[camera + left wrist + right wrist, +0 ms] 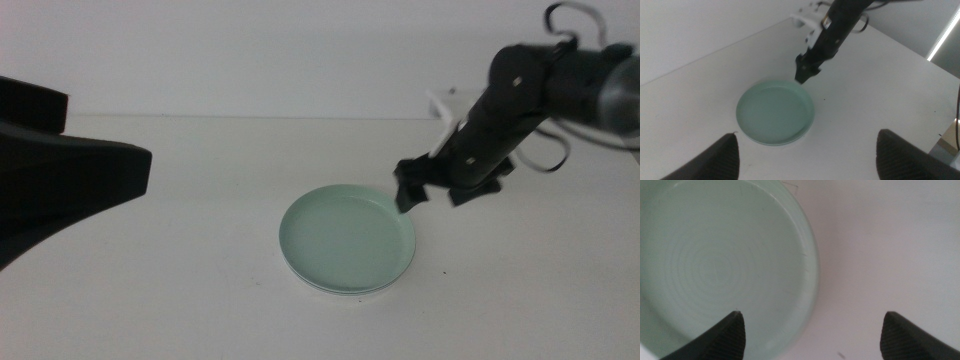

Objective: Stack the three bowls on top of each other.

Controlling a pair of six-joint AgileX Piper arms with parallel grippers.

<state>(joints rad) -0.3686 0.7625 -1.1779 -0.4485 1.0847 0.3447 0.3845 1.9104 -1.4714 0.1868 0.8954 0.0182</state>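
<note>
The pale mint green bowl (347,238) lies on the table's middle as the top of a stack, also in the left wrist view (774,112) and the right wrist view (715,265). Thin pale rims (345,291) of dishes under it show at its front edge; the white and grey-blue bowls are otherwise hidden. My right gripper (435,190) is open and empty, just above the bowl's far right rim, apart from it. It also shows in the left wrist view (805,70). My left gripper (810,160) is open and empty, raised at the left.
The left arm (60,180) fills the picture's left side as a dark shape. The right arm (540,90) reaches in from the upper right, with a white cable fitting (440,105) behind it. The white table's back edge meets a pale wall.
</note>
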